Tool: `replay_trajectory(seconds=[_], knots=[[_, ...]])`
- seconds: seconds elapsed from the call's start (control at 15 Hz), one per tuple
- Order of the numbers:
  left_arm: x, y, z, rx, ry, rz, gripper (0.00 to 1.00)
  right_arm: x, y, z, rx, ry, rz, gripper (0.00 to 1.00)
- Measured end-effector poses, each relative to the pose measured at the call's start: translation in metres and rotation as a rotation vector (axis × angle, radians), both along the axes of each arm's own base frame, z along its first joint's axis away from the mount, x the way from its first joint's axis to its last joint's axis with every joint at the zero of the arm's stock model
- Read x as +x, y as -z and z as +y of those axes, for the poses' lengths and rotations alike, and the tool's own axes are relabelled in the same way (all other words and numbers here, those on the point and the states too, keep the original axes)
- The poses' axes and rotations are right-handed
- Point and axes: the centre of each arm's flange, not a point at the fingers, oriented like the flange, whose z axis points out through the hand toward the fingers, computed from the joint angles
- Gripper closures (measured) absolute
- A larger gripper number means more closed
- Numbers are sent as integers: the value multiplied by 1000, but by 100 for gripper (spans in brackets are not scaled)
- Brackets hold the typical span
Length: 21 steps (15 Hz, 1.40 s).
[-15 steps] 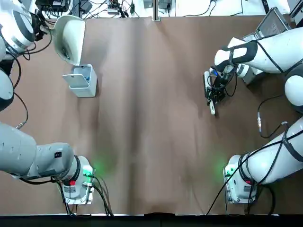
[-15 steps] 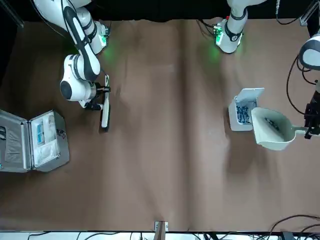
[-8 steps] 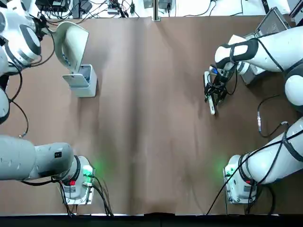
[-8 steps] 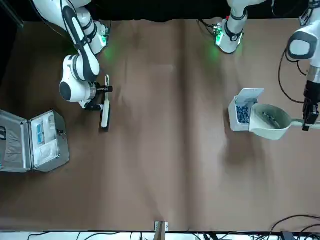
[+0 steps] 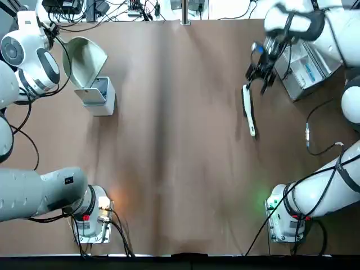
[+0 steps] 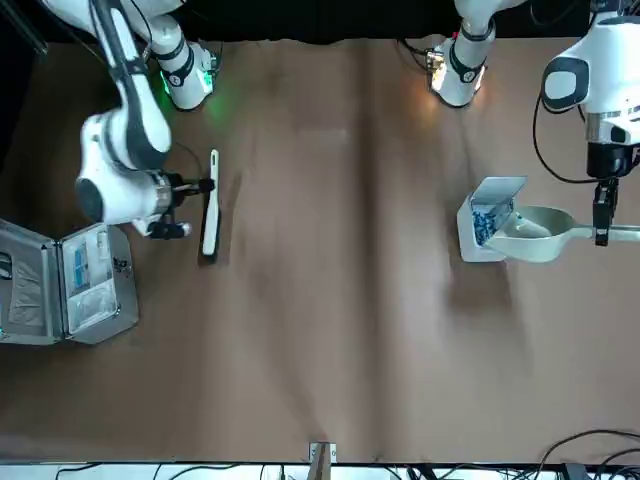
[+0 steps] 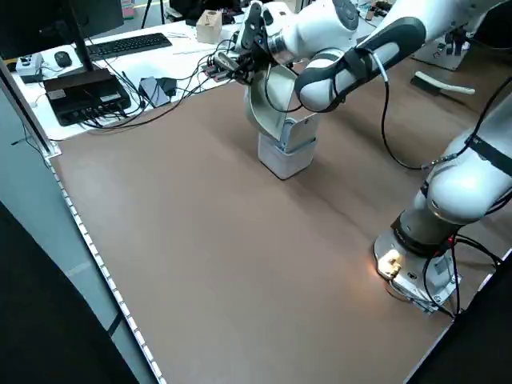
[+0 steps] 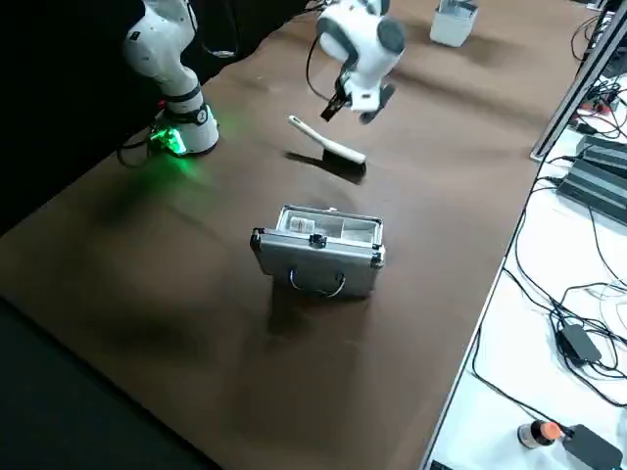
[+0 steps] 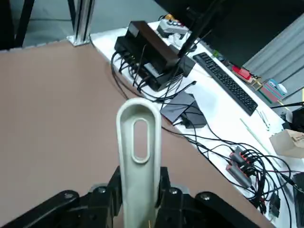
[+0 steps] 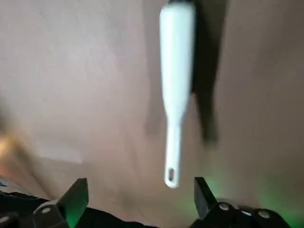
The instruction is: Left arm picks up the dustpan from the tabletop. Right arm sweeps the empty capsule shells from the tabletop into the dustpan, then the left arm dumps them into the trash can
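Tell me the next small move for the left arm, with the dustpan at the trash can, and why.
Probably tip the dustpan a little further. The left pincer grips its handle, the scoop's mouth sits over the open trash can, blue capsule shells already lie in the bin, and the front view cannot settle whether any remain. The right pincer is open above the brush.

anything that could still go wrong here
The dustpan is tipped at the trash can, held only by its handle in the left gripper; a slip could scatter shells onto the tabletop. The right gripper is open near the loose brush and could knock it.
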Motion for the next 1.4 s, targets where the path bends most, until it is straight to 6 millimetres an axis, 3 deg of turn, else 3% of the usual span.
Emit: replay_trajectory(seconds=[0.27, 0.47, 0.73, 1.07, 1.4], knots=[[-7, -8, -20, 42, 36, -49, 67, 44, -119, -22, -78, -41, -130, 2], [-10, -6, -27, 52, 47, -59, 67, 65, -179, -52, -105, 4, -255, 2], [-10, -7, -28, 55, 49, -63, 67, 76, -235, -98, -113, 23, -381, 2], [-10, -8, -29, 56, 51, -66, 67, 70, -285, -119, -161, -11, -489, 2], [8, -17, -31, 15, 73, -6, 67, 53, -315, -149, -191, 6, -541, 2]])
